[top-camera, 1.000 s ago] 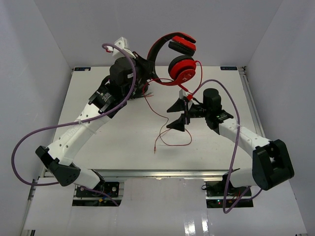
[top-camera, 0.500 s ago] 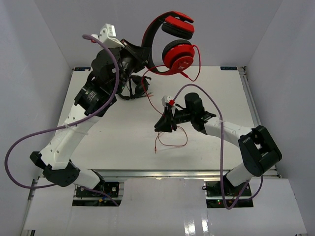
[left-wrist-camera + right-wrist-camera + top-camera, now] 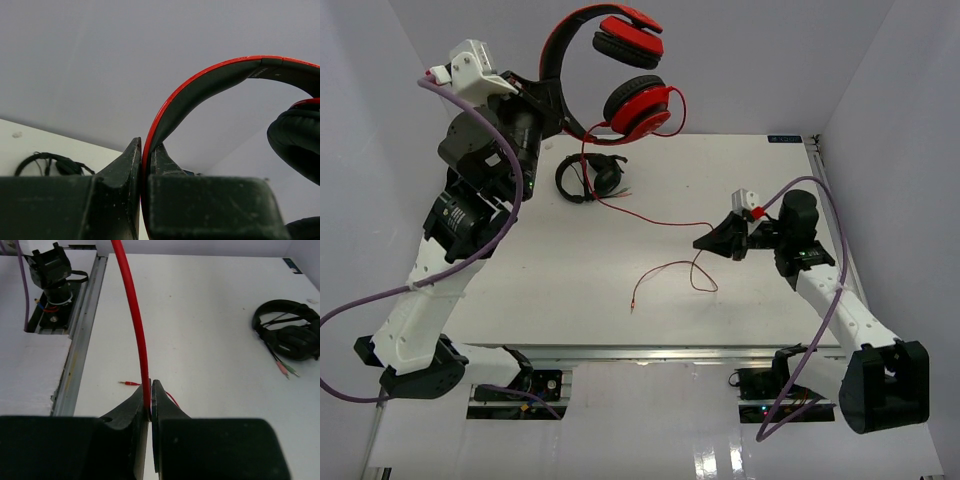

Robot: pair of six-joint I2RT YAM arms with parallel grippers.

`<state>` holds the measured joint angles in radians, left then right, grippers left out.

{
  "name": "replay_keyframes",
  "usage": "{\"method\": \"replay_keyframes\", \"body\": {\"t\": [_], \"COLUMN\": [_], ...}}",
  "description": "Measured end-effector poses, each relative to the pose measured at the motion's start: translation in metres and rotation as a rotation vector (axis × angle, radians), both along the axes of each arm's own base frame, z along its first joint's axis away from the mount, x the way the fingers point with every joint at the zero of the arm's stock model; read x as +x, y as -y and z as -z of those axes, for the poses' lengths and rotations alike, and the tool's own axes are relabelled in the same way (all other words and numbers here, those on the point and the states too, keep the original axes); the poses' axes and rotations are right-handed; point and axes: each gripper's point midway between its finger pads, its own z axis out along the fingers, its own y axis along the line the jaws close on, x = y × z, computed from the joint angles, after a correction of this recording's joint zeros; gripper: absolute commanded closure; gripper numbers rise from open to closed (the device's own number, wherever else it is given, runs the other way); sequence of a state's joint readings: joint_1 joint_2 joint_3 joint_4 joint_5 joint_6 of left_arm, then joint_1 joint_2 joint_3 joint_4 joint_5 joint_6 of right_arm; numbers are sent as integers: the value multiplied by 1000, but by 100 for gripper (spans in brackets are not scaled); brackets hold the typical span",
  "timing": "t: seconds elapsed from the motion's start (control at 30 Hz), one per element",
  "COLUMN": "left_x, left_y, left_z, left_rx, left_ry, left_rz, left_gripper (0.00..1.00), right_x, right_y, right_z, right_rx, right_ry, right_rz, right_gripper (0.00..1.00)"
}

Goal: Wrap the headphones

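The red headphones [image 3: 620,70] are held in the air above and in front of the black headphones [image 3: 590,178], which lie on the white surface [image 3: 520,280]. The red headband is pinched tight in the left gripper [image 3: 545,95]. The thin red cable [image 3: 650,212] is hung down past the black headphones and is clamped, to their right, by the right gripper [image 3: 706,243]. Its plug end is laid on the surface, nearer the arms. Small lettering inside the headband cannot be read.
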<state>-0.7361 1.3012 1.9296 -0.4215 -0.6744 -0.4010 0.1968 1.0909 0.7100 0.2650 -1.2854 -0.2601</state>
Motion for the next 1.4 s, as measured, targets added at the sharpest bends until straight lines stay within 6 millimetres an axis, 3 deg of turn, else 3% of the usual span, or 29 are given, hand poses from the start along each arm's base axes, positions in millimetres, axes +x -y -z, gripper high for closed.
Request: {"method": "replay_keyframes", "body": {"t": [0.13,0.27,0.47,0.57,0.63,0.73,0.87,0.97,1.07,1.23,1.4], "left_x": [11,23,13,-11,-31,-66,-106,-117,-112,-94,-62], "left_y": [1,15,32,47,51,49,42,42,48,62,76], "left_z": [23,39,35,30,36,70,162,230,275,307,328], "left_rx": [94,156,183,211,252,349,533,638,746,870,968], "left_ry": [-40,-72,-60,-25,-12,-43,-156,-271,-356,-404,-452], "left_rz": [-42,-27,101,265,363,496,660,737,788,834,807], "left_gripper": [100,100,100,100,100,100,100,100,100,100,100], "right_x": [-5,0,49,83,101,117,118,112,103,80,45], "right_y": [16,22,42,57,68,77,76,72,68,56,23], "right_z": [-7,0,40,52,48,22,-15,-34,-52,-80,-94], "right_rx": [6,-26,-147,-196,-207,-192,-161,-150,-142,-109,-84], "right_ry": [1,-1,-103,-188,-216,-183,-108,-79,-51,-21,-41], "right_rz": [19,75,314,438,510,573,588,566,523,415,256], "right_gripper": [92,92,92,92,92,92,92,92,92,92,92]}}
